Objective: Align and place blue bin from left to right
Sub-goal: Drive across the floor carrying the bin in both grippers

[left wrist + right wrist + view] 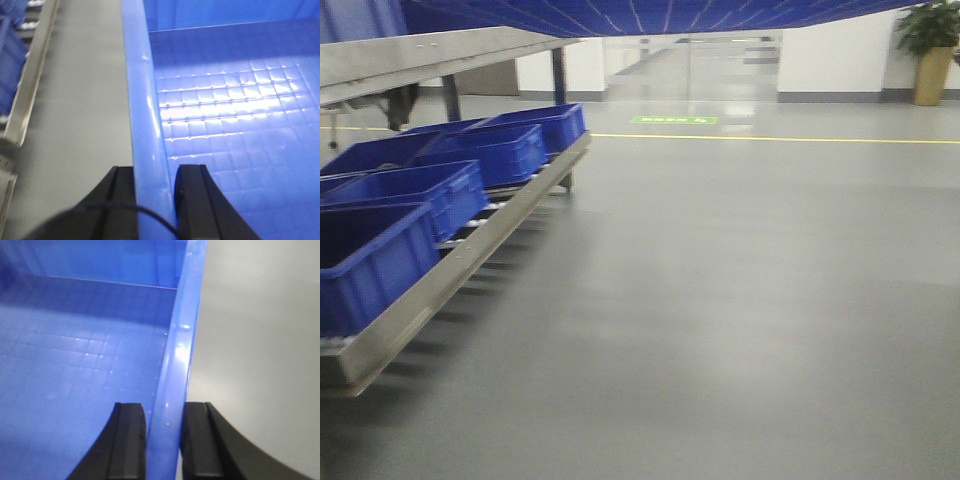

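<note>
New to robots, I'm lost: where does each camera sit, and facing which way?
Front view: under the raised blue bin, facing forward over floor and rack; no robot part shows.
Left wrist: behind the left gripper, clamped on the bin's left wall.
Right wrist: behind the right gripper, clamped on its right wall.
All share the bin.

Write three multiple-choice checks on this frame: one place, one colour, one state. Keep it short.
1. In the front view, the rack of dark-blue bins stands:
A) at the left
B) at the right
C) dead centre

2. The floor line is:
A) red
B) yellow
C) white

3. The left gripper is:
A) open over bare floor
B) closed on a cable
C) closed astride a wall of the blue bin

Key:
1 A, the rack runs along the left edge of the view.
2 B, the stripe in the background is yellow.
3 C, its fingers sit on either side of the wall.
</note>
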